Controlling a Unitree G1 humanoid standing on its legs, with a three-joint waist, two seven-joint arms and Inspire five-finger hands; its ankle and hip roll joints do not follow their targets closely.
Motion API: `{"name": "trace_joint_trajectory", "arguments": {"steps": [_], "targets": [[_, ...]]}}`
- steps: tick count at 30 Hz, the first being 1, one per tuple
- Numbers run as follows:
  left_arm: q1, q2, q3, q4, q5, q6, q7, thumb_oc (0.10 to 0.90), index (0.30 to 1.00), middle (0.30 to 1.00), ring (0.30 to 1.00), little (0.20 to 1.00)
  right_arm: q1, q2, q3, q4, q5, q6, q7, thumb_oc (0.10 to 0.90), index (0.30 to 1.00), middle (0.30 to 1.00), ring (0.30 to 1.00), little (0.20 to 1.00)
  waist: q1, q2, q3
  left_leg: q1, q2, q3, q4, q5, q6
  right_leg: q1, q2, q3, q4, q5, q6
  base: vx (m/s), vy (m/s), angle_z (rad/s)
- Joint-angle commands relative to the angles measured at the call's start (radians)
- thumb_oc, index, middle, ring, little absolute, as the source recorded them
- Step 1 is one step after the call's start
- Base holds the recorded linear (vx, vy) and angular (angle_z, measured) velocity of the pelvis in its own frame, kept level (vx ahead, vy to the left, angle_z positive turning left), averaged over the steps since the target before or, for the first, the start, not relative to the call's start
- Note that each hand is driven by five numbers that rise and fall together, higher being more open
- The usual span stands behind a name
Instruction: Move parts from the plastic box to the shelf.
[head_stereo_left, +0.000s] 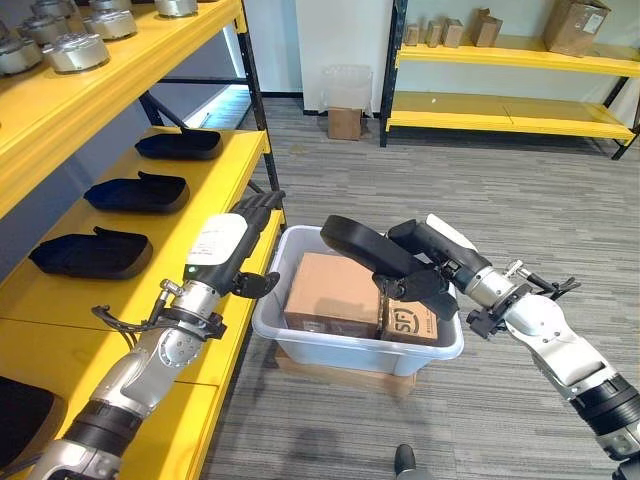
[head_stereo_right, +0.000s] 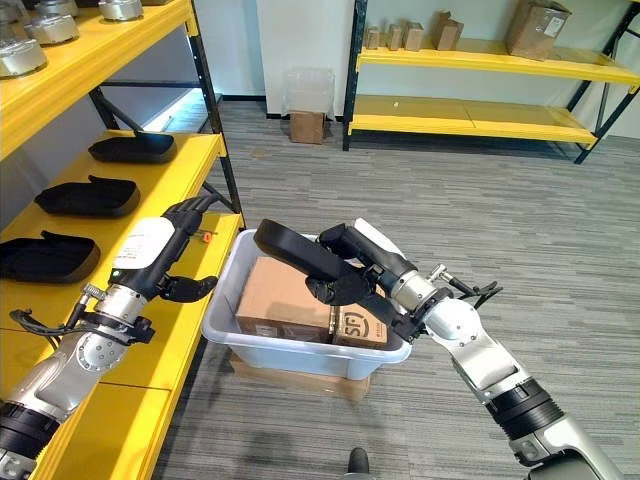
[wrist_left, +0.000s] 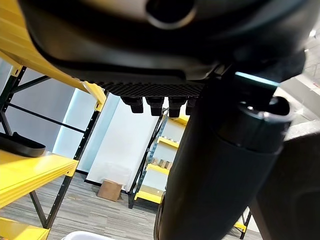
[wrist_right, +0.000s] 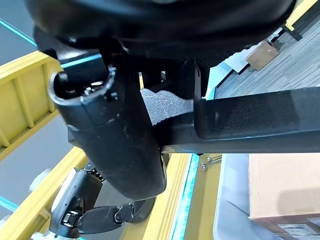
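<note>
Grey plank floor (head_stereo_left: 500, 200), white wall (head_stereo_left: 340, 30), yellow far rack (head_stereo_left: 510, 110)

Readable print: one round black logo w/ letters on small cardboard box (head_stereo_left: 412, 322) inside plastic box (head_stereo_left: 300, 340). Label on left arm too small to read.

Yellow shelf (head_stereo_left: 225, 160), three black parts (head_stereo_left: 137, 192) lying on it

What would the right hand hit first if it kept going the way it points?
Probably the left hand: the right hand holds a black part aimed across the box toward it and the shelf. Depth is unclear.
</note>
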Motion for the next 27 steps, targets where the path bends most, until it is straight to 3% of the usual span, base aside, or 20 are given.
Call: {"name": "trace_joint_trajectory", "arguments": {"steps": [1,14,27], "targets": [[-0.182,0.004,-0.028,0.033,0.005,-0.059,0.082,0.900,1.000,1.000,1.000,1.000,-0.181,0.013,0.012,-0.082,0.060,-0.135,-0.035,0.400,0.300,0.300,0.300,0.300,-0.001,-0.003,-0.122,0.064,0.059,-0.010,-0.008,-0.067,-0.027,-0.016,-0.060,0.048,0.072,-0.073,0.076,0.00,0.000,0.00],[-0.230,-0.039,-0.081,0.006,0.013,-0.070,0.082,0.900,1.000,1.000,1.000,1.000,-0.198,0.032,0.041,-0.085,0.055,-0.138,-0.033,0.400,0.300,0.300,0.300,0.300,-0.008,-0.006,-0.120,0.065,0.062,-0.008,-0.008,-0.068,-0.027,-0.016,-0.055,0.052,0.075,-0.077,0.073,0.00,0.000,0.00],[-0.247,-0.087,-0.075,-0.015,-0.008,-0.067,0.093,0.900,1.000,1.000,1.000,1.000,-0.191,0.050,0.043,-0.091,0.052,-0.136,-0.032,0.400,0.300,0.300,0.300,0.300,-0.014,-0.009,-0.120,0.072,0.062,-0.003,-0.008,-0.071,-0.025,-0.012,-0.054,0.059,0.072,-0.081,0.073,0.00,0.000,0.00]]}}
